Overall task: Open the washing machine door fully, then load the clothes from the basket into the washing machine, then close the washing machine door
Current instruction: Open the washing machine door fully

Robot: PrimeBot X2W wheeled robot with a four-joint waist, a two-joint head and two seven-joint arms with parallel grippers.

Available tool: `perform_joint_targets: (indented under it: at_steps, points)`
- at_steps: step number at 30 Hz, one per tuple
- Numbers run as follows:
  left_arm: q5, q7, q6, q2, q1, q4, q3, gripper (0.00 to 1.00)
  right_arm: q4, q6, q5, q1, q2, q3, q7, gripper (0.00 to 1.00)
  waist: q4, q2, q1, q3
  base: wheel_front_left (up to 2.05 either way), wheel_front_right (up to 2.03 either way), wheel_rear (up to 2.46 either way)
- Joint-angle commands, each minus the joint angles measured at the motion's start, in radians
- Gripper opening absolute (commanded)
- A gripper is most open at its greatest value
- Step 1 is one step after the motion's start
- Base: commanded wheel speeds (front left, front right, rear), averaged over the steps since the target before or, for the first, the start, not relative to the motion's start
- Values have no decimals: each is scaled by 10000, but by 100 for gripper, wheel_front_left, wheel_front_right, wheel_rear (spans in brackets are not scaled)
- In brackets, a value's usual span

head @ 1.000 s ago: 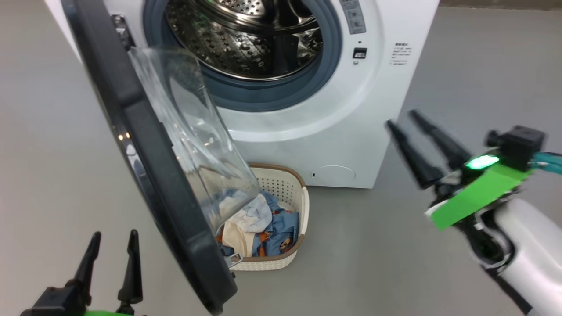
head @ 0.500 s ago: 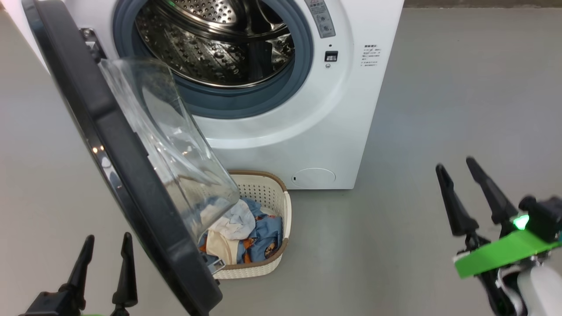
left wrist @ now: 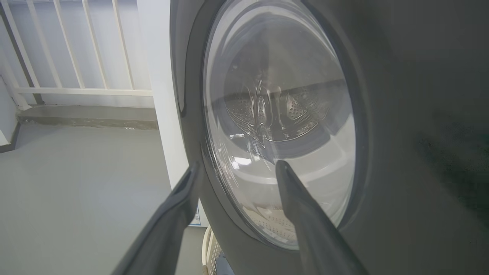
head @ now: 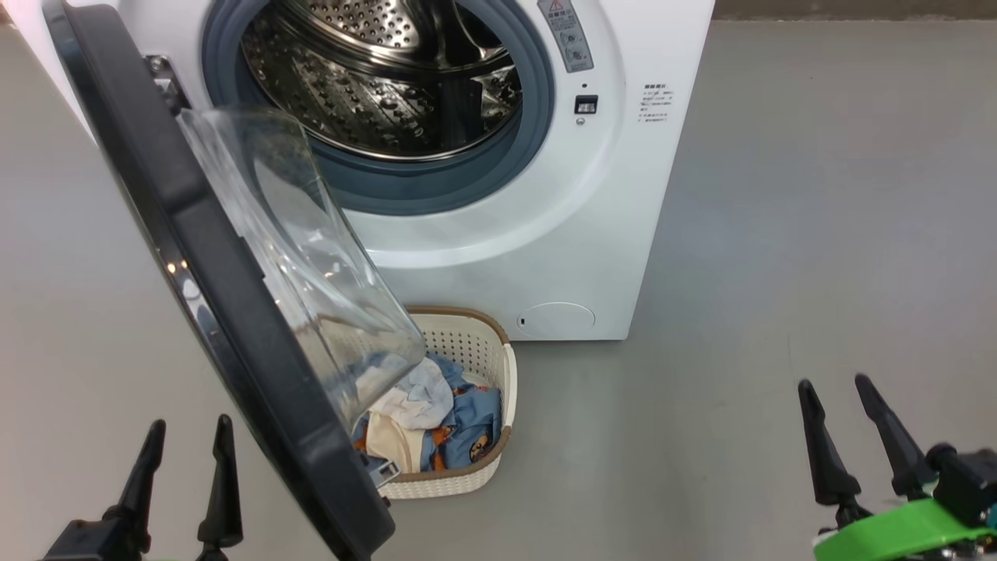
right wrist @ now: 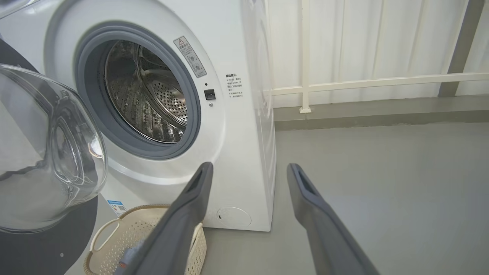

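The white washing machine (head: 545,234) (right wrist: 240,152) stands with its steel drum exposed. Its door (head: 218,296) (left wrist: 401,114) (right wrist: 49,152), black-rimmed with a clear glass bowl, swings out to the left and overhangs the basket (head: 487,351) (right wrist: 110,233) on the floor below. The clothes (head: 436,413), blue with orange prints plus white and cream pieces, lie in the basket, partly hidden by the door. My left gripper (head: 189,425) (left wrist: 237,166) is open at the lower left, close to the door's outer face. My right gripper (head: 837,386) (right wrist: 248,168) is open and empty at the lower right, well clear of the machine.
Bare grey floor (head: 818,195) stretches to the right of the machine. A white railing (right wrist: 363,82) with a low kerb runs behind it, and more white railing (left wrist: 76,57) shows at the left of the left wrist view.
My right gripper has dropped from mid-height at the right to the lower right corner, still open. The camera shifted, so the machine sits further left in view. The left gripper stays put.
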Motion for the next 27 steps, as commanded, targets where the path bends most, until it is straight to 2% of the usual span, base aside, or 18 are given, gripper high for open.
perform_joint_targets:
  at_steps: [1, 10, 22, 23, 24, 25, 27]
  points:
    - [-4, -61, 42, 118, -57, -210, 322, 100, -252, 98, -278, 120, 42, 31, -75, 100, 4, 0, 0, -25, 0, 0, 0]
    - [9, -61, 74, 118, 84, -230, 294, 100, -146, 98, -892, 564, 593, -581, -76, 100, -39, 0, 0, -100, 0, 0, 0]
    - [90, -61, 25, 118, 178, -189, 315, 98, -56, 98, -1045, 677, 786, -644, -76, 100, -75, 0, 0, -166, 0, 0, 0]
    - [87, -61, 18, 118, 186, -172, 320, 76, -47, 98, -1054, 684, 791, -636, -76, 100, -72, 0, 0, -181, 0, 0, 0]
    - [66, -61, 13, 118, 201, -140, 325, 40, -36, 98, -1061, 693, 797, -627, -76, 100, -70, 0, 0, -198, 0, 0, 0]
    - [50, -61, 7, 118, 212, -112, 332, 0, -28, 98, -1069, 702, 803, -615, -76, 100, -69, 0, 0, -208, 0, 0, 0]
    - [6, -61, -5, 118, 243, 19, 354, 0, -14, 98, -1079, 707, 814, -573, -76, 100, -72, 0, 0, -225, 0, 0, 0]
